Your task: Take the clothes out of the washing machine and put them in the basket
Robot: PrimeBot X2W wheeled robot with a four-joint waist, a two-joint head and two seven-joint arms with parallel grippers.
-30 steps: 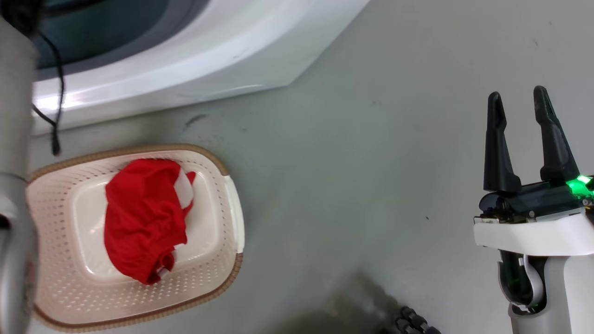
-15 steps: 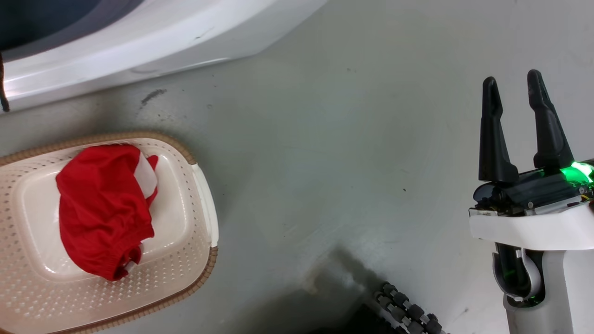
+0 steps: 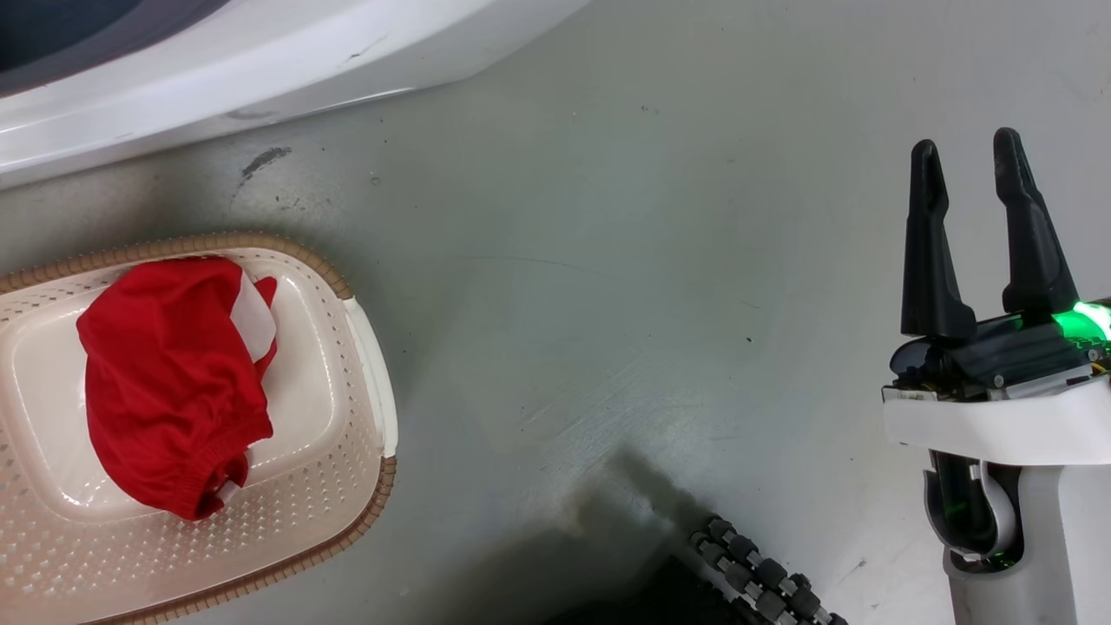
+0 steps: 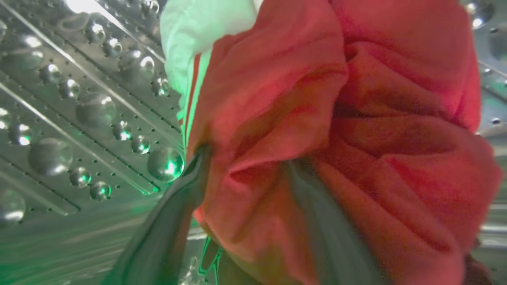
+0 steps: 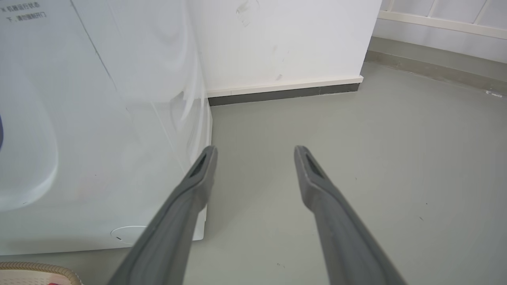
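Since the head camera has swung over the last second, the basket (image 3: 373,486) is now seen further toward 9 o'clock, itself unmoved, with one red garment (image 3: 169,382) lying in it. Inside the drum (image 4: 79,99) the left gripper (image 4: 248,158) is spread around a fold of a second garment (image 4: 336,118), not yet clamped. At 3 o'clock the right gripper (image 3: 963,148) is held open, empty. A second pick is judged underway.

Basket's (image 3: 330,499) left side beyond the head view's edge
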